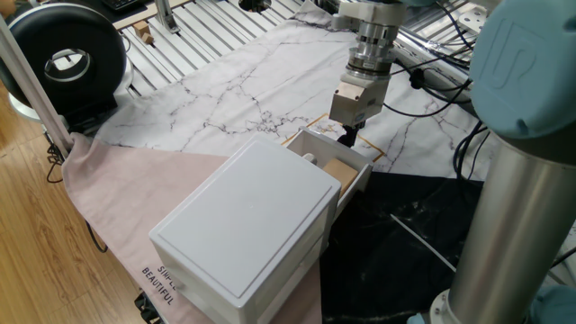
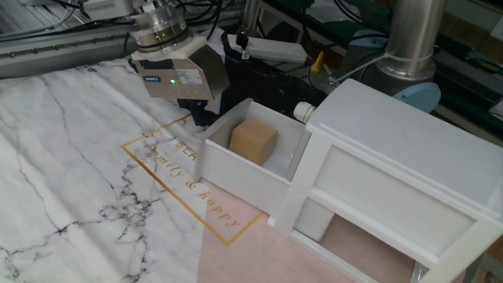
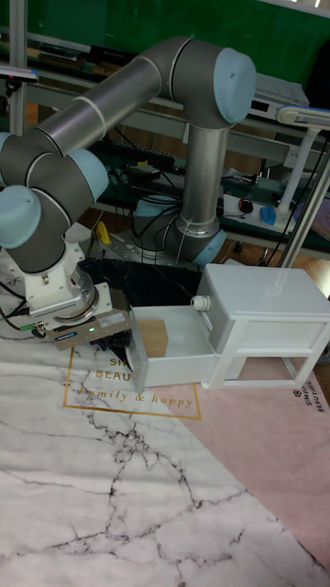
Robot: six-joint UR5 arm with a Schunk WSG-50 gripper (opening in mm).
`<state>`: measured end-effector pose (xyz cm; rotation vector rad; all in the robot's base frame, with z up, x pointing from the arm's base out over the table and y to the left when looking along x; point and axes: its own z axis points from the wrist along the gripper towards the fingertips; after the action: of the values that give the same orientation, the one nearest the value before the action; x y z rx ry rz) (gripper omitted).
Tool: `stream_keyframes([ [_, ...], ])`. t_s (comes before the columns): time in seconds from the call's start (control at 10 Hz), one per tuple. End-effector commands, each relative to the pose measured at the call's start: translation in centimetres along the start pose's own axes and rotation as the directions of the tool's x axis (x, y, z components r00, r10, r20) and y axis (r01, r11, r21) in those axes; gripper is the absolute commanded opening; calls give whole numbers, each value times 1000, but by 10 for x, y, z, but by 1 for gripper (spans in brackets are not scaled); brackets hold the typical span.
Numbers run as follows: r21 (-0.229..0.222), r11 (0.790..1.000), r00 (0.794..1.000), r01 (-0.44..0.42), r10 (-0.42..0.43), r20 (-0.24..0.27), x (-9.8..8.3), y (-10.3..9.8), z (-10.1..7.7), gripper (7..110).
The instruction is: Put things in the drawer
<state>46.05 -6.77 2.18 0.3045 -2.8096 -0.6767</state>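
The large plain white box-shaped cabinet (image 2: 393, 169) fills the right of the frame, its shallow white sliding drawer (image 2: 236, 169) pulled out leftward so the small light-brown wooden cube (image 2: 253, 142) can rest inside it. The grey two-finger gripper (image 2: 196, 119) sits just outside the drawer's front panel at upper left, carrying nothing; its finger spacing cannot be told, probably placed to push the drawer in

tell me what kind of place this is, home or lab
Most likely a robotics lab, not a home: an industrial robot arm works over a staged marble-print cloth, the bench behind shows slotted aluminium framing, and loose cables run along the table's edge.
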Motion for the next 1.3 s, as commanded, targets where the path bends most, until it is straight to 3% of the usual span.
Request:
stream_keyframes([
  [0.0, -50, 999, 1000, -2, 3, 8, -1, 7, 0, 7],
  [0.5, -127, 992, 1000, 2, -1, 6, 1, 25, -5, 7],
  [1.2, -187, 982, 1000, 0, 1, 7, 1, 44, -8, 7],
])
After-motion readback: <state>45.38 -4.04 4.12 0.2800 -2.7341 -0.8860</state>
